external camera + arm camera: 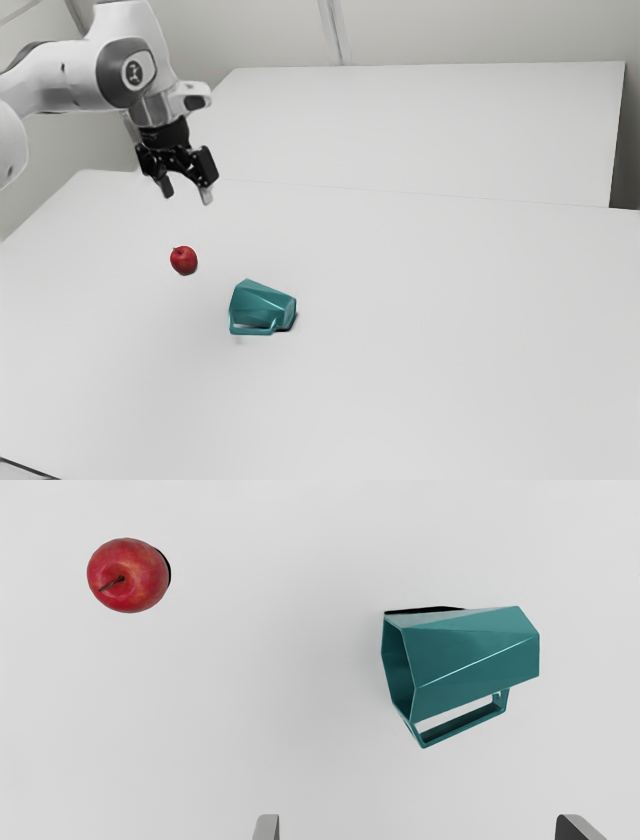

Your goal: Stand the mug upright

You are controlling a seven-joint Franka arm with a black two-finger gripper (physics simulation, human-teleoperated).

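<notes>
The gripper (187, 192) hangs high above the table, up and to the exterior view's left of the mug, its two fingers wide apart with nothing between them. A teal faceted mug (262, 305) lies on its side on the table. In the wrist view, the mug (470, 660) turns its open mouth toward the apple's side, and its handle is on the side nearer the fingertips. The gripper's fingertips (417, 827) are spread apart there, and neither touches the mug.
A red apple (184, 261) rests on the white table (430, 380), a short way from the mug's mouth; its stem shows on the apple (127, 575) in the wrist view. Pale walls stand behind the table.
</notes>
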